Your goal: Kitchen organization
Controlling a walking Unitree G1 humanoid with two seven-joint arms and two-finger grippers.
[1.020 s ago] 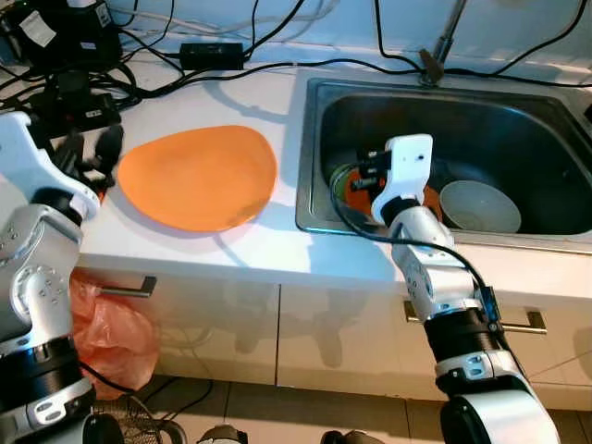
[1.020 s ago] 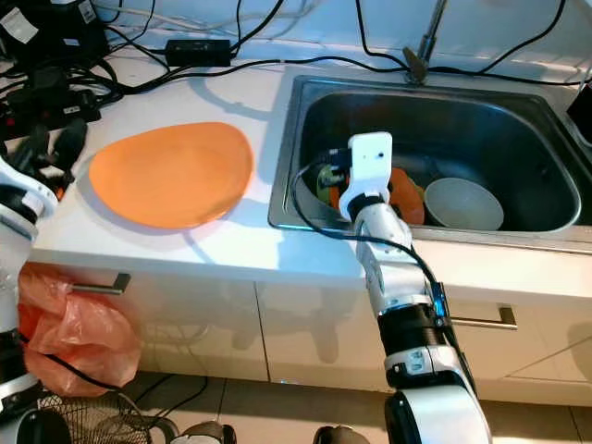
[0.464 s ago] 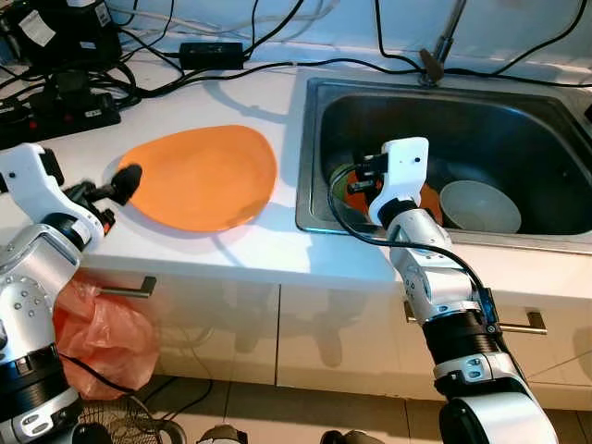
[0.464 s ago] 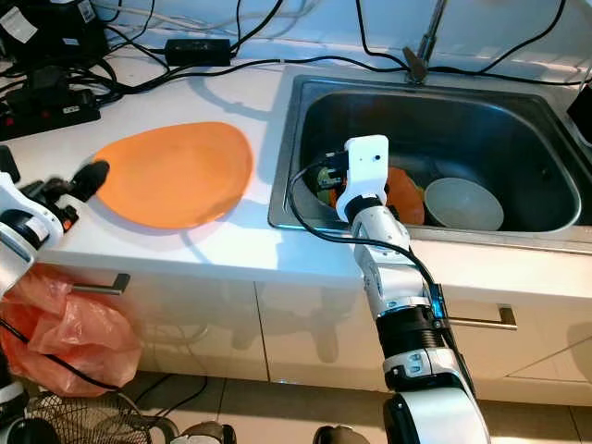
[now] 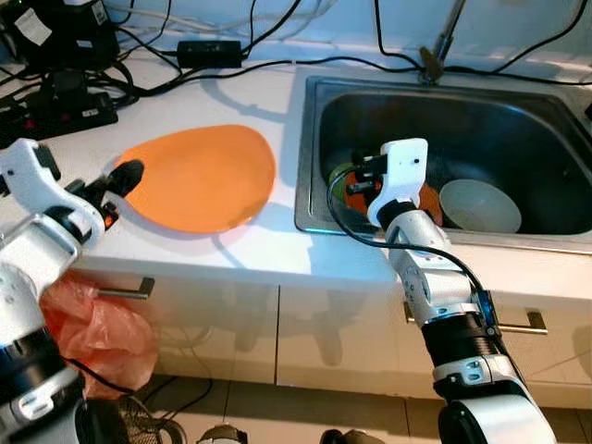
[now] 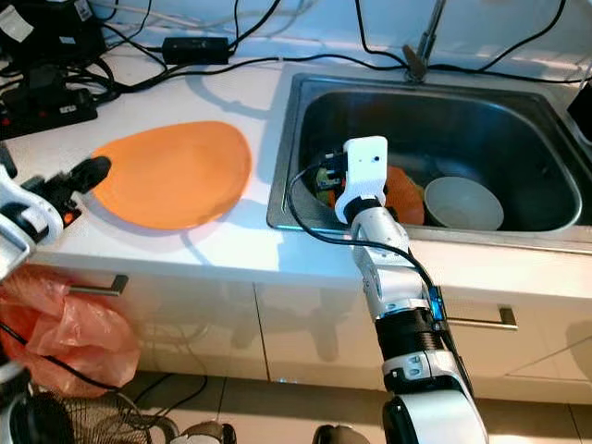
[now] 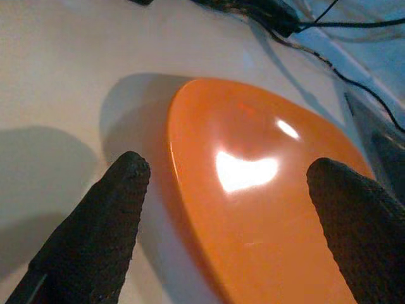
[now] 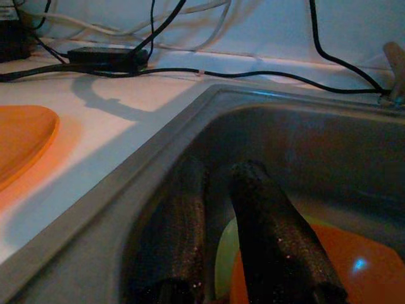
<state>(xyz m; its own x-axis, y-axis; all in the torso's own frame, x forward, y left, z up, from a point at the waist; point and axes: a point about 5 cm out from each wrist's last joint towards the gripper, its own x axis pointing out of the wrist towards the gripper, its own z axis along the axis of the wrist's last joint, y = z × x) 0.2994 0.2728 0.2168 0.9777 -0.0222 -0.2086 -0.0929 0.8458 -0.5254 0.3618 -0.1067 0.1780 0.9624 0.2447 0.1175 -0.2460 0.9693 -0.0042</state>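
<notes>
A: Eye views?
B: Sink [image 5: 555,120] of brushed steel, one basin; left of it one smooth orange plate [image 5: 199,176] lies on the white counter [image 5: 268,245]. One pale round bowl [image 5: 478,205] sits inside the sink.

A: Left wrist?
B: Left gripper [image 7: 228,209] spread wide, rough black fingers [image 7: 95,228] either side of the plate's rim, holding nothing.

A: Right wrist?
B: Right gripper [image 8: 218,221] over the sink, fingers nearly together, empty, above a second orange dish [image 8: 342,266].

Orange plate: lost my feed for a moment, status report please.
Left gripper open, straddling the orange plate's near edge on the counter. Right gripper shut, over the sink, above orange dishes. Nothing blocking.
</notes>
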